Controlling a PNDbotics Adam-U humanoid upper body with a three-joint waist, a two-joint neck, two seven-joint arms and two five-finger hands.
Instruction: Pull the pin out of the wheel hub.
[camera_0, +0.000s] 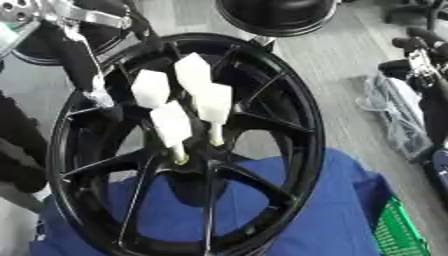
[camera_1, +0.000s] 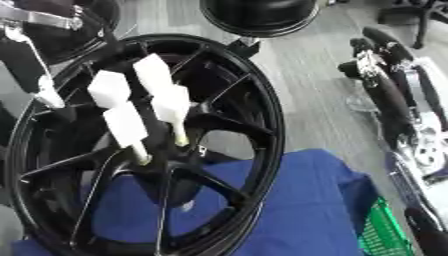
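Observation:
A black spoked wheel (camera_0: 289, 115) stands tilted on a blue cloth (camera_0: 324, 210). Several pins with white block handles stick out of its hub (camera_0: 197, 165). The nearest pin (camera_0: 171, 124) and one beside it (camera_0: 214, 102) show pale shafts running into the hub. Two more white handles (camera_0: 150, 89) sit behind them. My left hand (camera_0: 83, 65) comes down from the upper left over the wheel, just inside its upper-left rim, left of the pins and close to them. My right hand (camera_1: 385, 85) lies off to the right, away from the wheel.
A second black round part (camera_0: 276, 15) sits just behind the wheel. A green crate (camera_0: 398, 232) shows at the lower right beside the cloth. Clear plastic and cables (camera_0: 394, 115) lie on the grey floor to the right.

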